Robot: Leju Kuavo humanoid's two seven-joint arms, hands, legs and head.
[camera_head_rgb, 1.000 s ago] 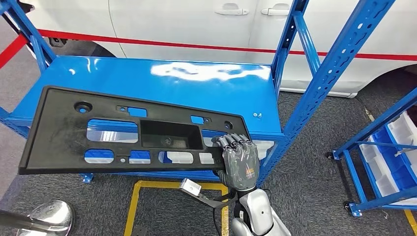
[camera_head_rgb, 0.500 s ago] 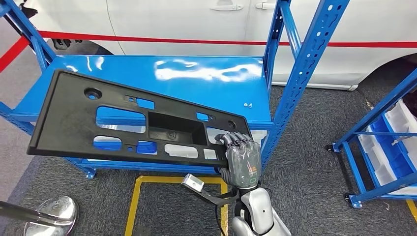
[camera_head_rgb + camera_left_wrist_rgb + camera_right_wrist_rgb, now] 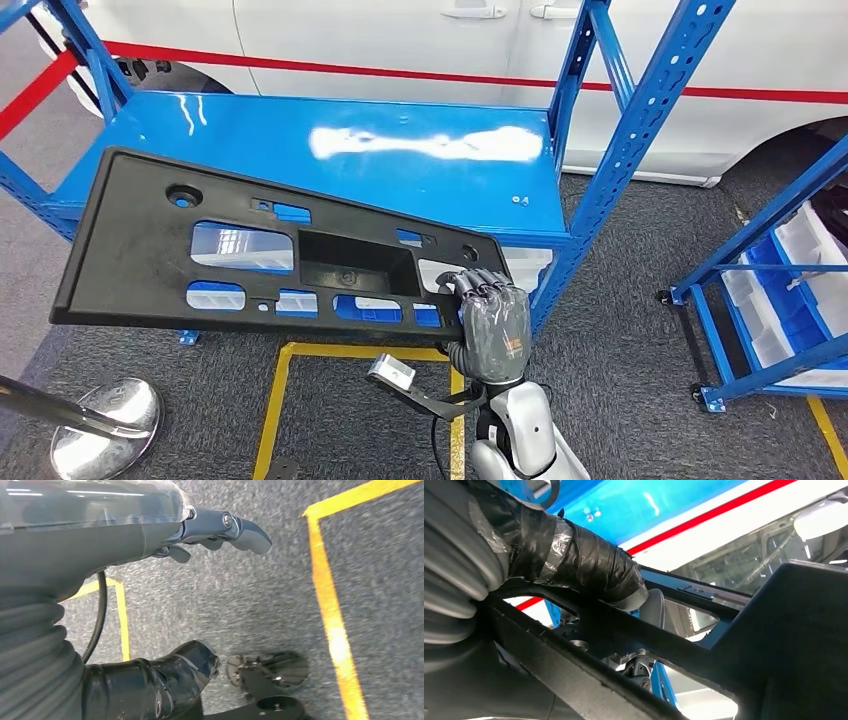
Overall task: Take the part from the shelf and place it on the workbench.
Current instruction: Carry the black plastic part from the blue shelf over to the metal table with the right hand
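Note:
The part is a long black plastic panel (image 3: 130, 250) with several cut-outs. It hangs tilted in front of and above the blue shelf board (image 3: 400, 150), its far end out to the left. My right hand (image 3: 490, 320) grips its near right end, fingers curled over the edge. In the right wrist view the panel's underside (image 3: 784, 630) is close up and my tape-wrapped thumb (image 3: 589, 565) presses on its rim. My left hand (image 3: 220, 527) hangs over the grey carpet, holding nothing, fingers loosely apart.
Blue rack uprights (image 3: 650, 130) rise right of the shelf board. A white car with a red stripe (image 3: 400, 40) stands behind. A second blue rack with white bins (image 3: 790, 300) is at the right. A chrome stanchion base (image 3: 100, 425) and yellow floor tape (image 3: 275, 400) lie below.
The whole picture has shifted slightly, so the camera moved. The panel stays in my right hand's grip; its far left end sits a little higher than a second ago.

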